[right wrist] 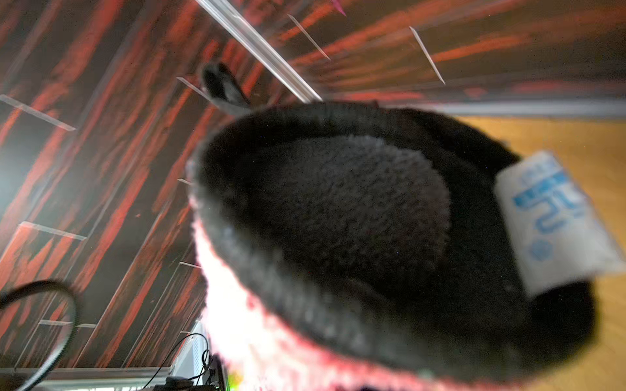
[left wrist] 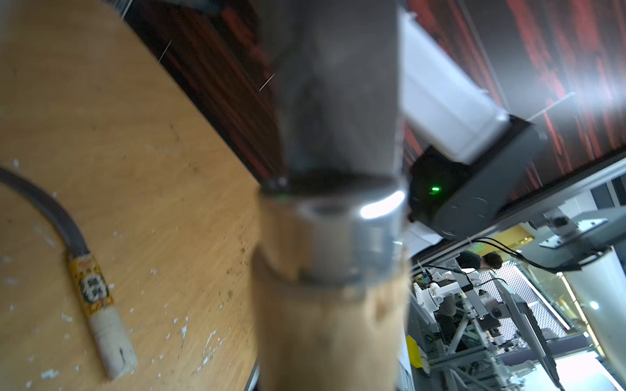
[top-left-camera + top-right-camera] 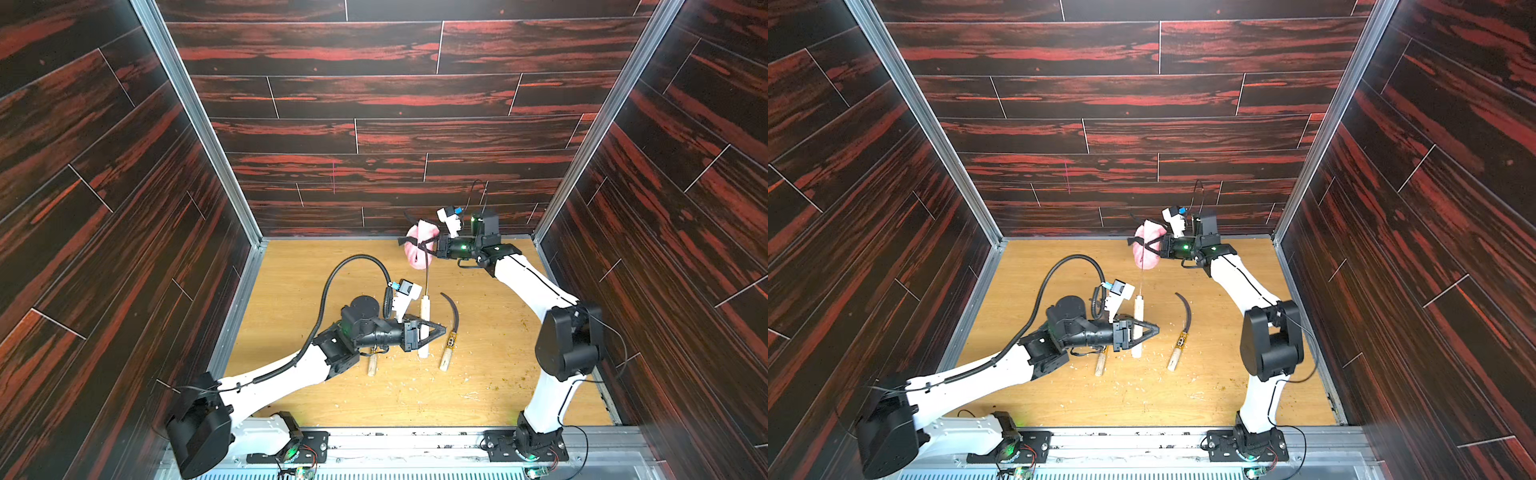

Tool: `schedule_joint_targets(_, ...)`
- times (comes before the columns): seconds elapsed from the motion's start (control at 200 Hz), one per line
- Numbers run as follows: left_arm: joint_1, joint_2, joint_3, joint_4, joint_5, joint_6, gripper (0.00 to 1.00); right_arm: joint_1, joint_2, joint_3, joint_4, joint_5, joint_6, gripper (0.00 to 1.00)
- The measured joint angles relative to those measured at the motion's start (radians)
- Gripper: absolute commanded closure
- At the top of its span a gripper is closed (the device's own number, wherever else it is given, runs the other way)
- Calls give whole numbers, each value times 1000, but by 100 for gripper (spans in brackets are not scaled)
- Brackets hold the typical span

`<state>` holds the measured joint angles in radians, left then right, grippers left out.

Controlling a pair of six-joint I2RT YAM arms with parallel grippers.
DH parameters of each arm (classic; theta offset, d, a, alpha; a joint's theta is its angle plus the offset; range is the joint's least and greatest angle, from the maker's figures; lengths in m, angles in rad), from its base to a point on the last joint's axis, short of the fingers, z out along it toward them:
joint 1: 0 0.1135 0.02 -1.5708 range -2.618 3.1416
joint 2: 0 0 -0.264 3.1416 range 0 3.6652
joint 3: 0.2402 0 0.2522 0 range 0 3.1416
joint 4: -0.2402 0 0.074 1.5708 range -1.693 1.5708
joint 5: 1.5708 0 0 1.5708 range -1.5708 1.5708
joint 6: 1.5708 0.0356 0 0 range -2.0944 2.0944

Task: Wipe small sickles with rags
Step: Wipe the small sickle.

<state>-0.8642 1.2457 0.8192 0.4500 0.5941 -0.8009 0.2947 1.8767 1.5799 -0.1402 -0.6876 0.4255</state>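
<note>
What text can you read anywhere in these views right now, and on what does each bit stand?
Nothing reads clearly.
Yellow-black label band on the pale-handled small sickle lying on the table: dark characters, too blurred.
White tag on the pink fluffy rag: blue print, too blurred.

Held sickle spanning from left gripper to rag at right gripper, loose sickle just beyond left gripper tips, bare table past it, back wall near right gripper
</note>
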Motion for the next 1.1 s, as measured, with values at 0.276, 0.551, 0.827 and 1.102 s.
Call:
schedule_joint_targets(0.276,4,-28,-13,21,-37,25,100,-29,-49,-112,-67,62,-37,100)
schedule_joint_targets(0.551,29,6,-38,121,-32,-26,100,-11,-450,-250,-152,23,-95,100)
schedule_joint_targets(0.827,33,53,-38,211,-11,-79,100,80,-635,-250,-174,-16,-143,100)
schedule_joint_targets(1.102,33,64,-38,222,-5,-97,100,132,-610,-250,-187,-16,-146,100)
